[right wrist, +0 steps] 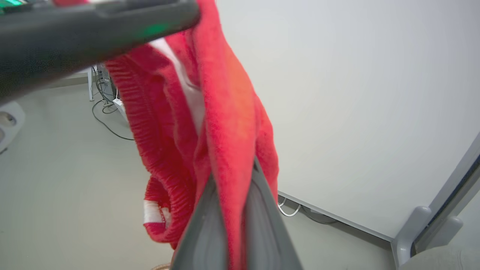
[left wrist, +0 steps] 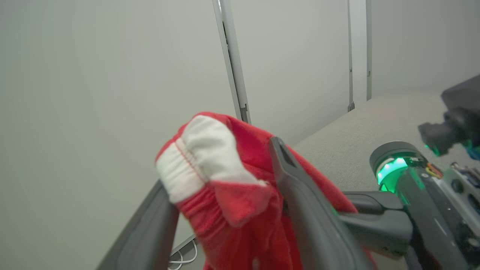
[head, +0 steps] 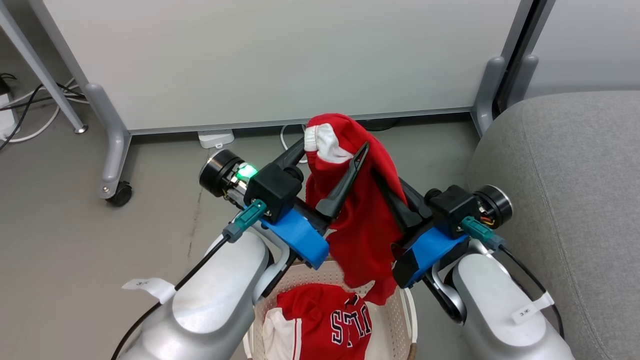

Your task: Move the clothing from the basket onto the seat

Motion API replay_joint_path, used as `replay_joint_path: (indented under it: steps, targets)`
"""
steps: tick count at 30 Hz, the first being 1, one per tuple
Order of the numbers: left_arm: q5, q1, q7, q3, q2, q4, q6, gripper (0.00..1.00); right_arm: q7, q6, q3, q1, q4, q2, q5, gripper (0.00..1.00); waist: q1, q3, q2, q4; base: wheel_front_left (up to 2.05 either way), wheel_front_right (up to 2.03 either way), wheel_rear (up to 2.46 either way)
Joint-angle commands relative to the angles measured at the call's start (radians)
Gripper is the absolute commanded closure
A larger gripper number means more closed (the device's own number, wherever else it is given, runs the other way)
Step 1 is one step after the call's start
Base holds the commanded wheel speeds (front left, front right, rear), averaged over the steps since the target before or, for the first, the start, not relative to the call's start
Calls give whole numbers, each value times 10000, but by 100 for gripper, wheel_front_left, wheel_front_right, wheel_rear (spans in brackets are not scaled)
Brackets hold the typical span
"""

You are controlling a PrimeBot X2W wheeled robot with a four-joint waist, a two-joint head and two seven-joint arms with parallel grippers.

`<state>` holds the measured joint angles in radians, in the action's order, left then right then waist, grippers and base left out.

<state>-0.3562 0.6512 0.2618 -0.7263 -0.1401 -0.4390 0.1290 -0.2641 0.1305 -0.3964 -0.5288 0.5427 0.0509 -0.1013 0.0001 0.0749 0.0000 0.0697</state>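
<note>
Right pincer (right wrist: 233, 180) is clenched on the red garment (head: 365, 225). In the right wrist view the fabric is pinched flat between its two dark fingers.

Left pincer (head: 332, 146) is released, its fingers standing wide apart. The garment's white-trimmed elastic band bunches at the tip of one finger, and the other finger lies against the front of the red cloth.

The garment hangs lifted between the two arms, its lower end trailing over the open top of the basket (head: 395, 325).

In the basket lies a jersey (head: 325, 320) with its lettering facing up, and a white-and-red fold sits at its left.

The seat (head: 565, 190) stands on the robot's right, just beside the basket, grey and rounded at the edge. It is apart from the lifted garment.

Beyond is a white panel (head: 275, 60) on castered feet, with cables running along the grey floor (head: 75, 225) at its base.
</note>
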Motion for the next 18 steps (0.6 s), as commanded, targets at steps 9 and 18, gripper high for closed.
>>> replay_joint_path:
  steps: [9,18]
  targets:
    - [102,-486,48,97,-252,-135,16,0,-7,5,983,462,-540,8,232,100,-1,112,0,-334,0,0,0]
    - [201,-727,48,98,-349,-40,15,0,-7,5,1700,702,-1046,176,373,100,-1,357,0,-996,0,0,0]
